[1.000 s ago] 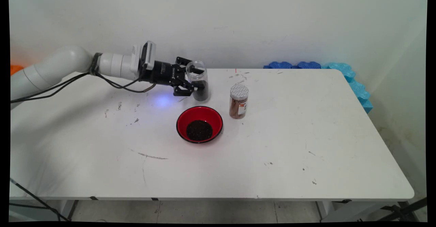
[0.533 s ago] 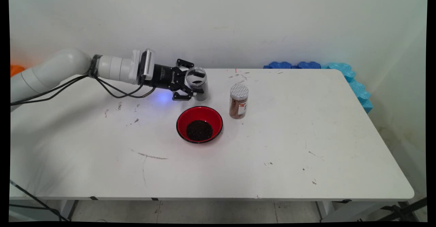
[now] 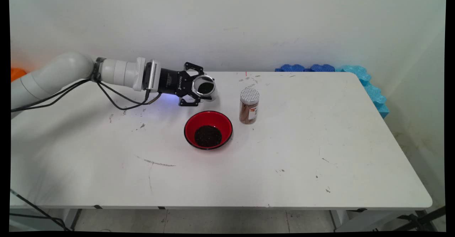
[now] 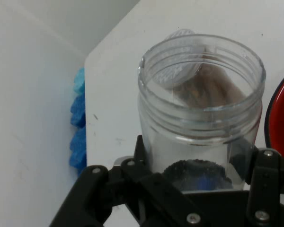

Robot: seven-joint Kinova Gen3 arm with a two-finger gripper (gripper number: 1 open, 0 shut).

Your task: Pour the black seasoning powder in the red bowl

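Clear plastic between black fingers: the gripper (image 3: 199, 89) is clamped on an open jar (image 3: 205, 86), one finger on each side of its body, and the jar is tipped over so its round mouth faces the near side of the table, dark contents showing inside. The arm (image 3: 71, 71) reaches in low from the left, nearly level, black cables (image 3: 117, 100) sagging under the wrist.

From the hand view, the jar (image 4: 201, 109) sits right in the middle of the jaws, threaded rim uppermost in the picture, and the black fingers (image 4: 262, 175) press its wall on either side low down. A little dark granular stuff (image 4: 194, 170) lies at the jar's far end, close to the linkage. Whether the jar touches the table I can't say from here.

Just in front of the held jar, toward the near edge, stands a red bowl (image 3: 208, 123) with a black rim and a heap of dark grains (image 3: 208, 136) in its middle. The jar's mouth hangs behind the bowl's far rim, not over it. To the right, near both, a second jar (image 3: 249, 106) stands upright with a white lid on, brown powder inside. Through the clear jar in the hand view you can see that lidded jar (image 4: 199, 85), and the bowl's red rim (image 4: 281, 118) curves in at the right edge.

Blue foam pieces (image 3: 359, 78) line the white table's (image 3: 302, 158) far right corner.
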